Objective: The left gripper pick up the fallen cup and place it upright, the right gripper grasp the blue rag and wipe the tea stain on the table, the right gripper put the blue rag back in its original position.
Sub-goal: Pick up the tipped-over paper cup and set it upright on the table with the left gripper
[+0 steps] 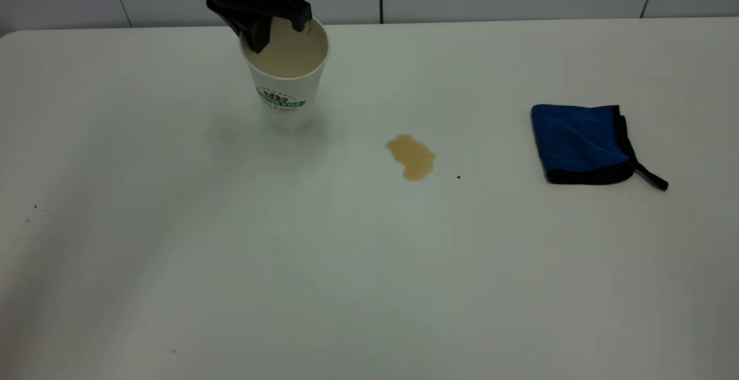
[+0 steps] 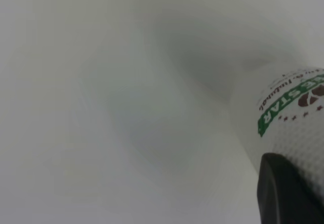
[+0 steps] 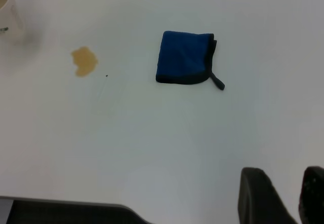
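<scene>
The white textured paper cup (image 2: 293, 127) carries a printed logo: a curved green band with white capital letters, of which "STAR" is legible in the left wrist view. Small dark script above the band cannot be read.

My worktop (image 1: 173, 253) is white. Above it my left gripper holds a paper cup (image 1: 287, 77) upright toward the far left, a tan tea stain (image 1: 411, 156) lies near the middle, and a folded blue rag (image 1: 583, 143) lies well apart at right. A few dark specks, perhaps crumbs, dot it.
</scene>
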